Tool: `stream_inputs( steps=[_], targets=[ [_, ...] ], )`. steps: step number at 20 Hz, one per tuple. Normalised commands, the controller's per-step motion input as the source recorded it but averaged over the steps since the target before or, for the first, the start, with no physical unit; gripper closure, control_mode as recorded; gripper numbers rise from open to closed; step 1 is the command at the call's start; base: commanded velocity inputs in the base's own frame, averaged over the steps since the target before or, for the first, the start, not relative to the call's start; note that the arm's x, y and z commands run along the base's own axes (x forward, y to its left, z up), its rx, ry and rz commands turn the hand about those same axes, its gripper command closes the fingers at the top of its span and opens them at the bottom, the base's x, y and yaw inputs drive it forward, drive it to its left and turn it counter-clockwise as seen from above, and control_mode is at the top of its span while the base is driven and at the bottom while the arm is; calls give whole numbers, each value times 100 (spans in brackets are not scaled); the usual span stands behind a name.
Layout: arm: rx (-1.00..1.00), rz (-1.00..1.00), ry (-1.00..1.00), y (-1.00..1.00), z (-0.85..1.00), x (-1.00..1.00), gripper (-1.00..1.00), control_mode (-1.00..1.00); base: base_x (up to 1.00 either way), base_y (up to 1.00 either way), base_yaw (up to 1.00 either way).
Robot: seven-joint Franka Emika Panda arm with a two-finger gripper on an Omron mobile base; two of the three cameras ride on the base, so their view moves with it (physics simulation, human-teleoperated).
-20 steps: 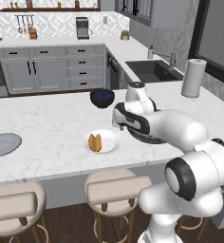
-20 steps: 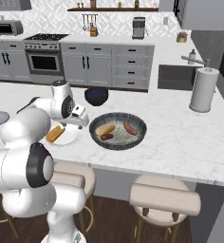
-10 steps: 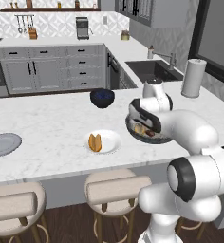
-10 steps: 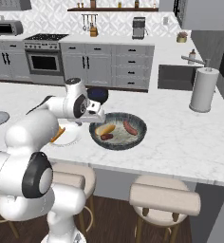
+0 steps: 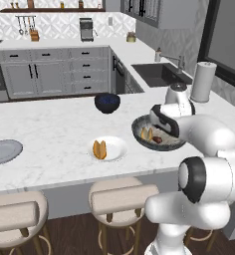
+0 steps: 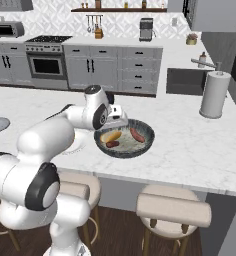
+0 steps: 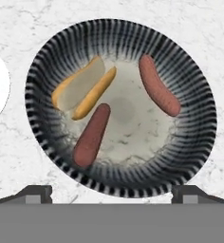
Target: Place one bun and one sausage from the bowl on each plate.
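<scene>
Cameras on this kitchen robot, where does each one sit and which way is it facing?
Left base view: behind the arm's left, facing forward and down at the counter; arm rises lower right over the bowl.
Right base view: behind the arm's right, same counter; arm rises lower left.
Hand view: looks straight down into the bowl; gripper tips at bottom.
All share the bowl with a bun and two sausages.

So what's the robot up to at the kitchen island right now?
It's dishing out buns and sausages. One bun already lies on the white plate; the grey-blue plate at the far left holds nothing yet. The gripper hovers over the dark bowl with its jaws open and empty. In the bowl lie a second bun and two sausages.
</scene>
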Motion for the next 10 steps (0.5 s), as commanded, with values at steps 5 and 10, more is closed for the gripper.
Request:
stream_inputs(
  steps=[5, 10],
  targets=[
    [0, 4, 1, -60, -1, 42, -100, -100, 0, 0, 0],
    [-5, 1, 4, -21, -11, 50, -100, -100, 0, 0, 0]
  ],
)
